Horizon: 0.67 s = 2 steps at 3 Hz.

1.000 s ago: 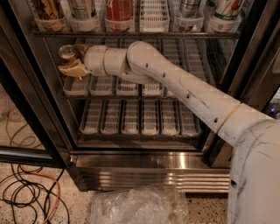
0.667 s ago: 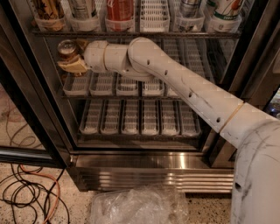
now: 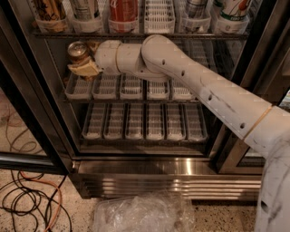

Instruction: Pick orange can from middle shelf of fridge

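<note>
The orange can (image 3: 78, 50) is clamped between the tan fingers (image 3: 85, 69) of my gripper (image 3: 84, 58). The gripper holds it upright just above the leftmost lane tray, at the front left of the middle shelf (image 3: 131, 87). That shelf carries long white slotted trays and sits in the open fridge (image 3: 149, 167). My white arm (image 3: 190, 77) reaches in from the lower right, across the shelf, and hides the middle of its trays.
The shelf above holds a red can (image 3: 123, 10), a tan-and-black can (image 3: 47, 9) and other drinks. A lower rack (image 3: 145, 121) holds empty white trays. The black door frame (image 3: 27, 113) stands at the left. Cables (image 3: 27, 199) and a plastic bag (image 3: 140, 213) lie on the floor.
The gripper, still closed on the orange can, has lifted it slightly up and to the right. The arm has shifted with it.
</note>
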### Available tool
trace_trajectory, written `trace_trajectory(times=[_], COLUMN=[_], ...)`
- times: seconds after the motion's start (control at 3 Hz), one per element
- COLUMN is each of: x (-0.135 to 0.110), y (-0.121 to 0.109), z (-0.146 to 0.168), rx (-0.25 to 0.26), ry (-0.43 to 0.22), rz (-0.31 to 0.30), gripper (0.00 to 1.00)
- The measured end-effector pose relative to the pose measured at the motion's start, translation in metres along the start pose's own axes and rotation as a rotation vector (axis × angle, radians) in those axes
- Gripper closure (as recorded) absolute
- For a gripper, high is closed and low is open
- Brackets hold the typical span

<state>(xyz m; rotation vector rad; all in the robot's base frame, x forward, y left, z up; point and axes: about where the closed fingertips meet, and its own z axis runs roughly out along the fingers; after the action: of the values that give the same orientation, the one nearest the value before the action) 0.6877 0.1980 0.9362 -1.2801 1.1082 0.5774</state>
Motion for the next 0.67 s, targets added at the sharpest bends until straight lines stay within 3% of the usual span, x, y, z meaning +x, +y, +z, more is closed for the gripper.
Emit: trace_trajectory(times=[0.67], x=[-0.016], y=[0.015], z=[-0.096], rx=[0.076], ry=[0.112], rz=[0.051], gripper=[1.0])
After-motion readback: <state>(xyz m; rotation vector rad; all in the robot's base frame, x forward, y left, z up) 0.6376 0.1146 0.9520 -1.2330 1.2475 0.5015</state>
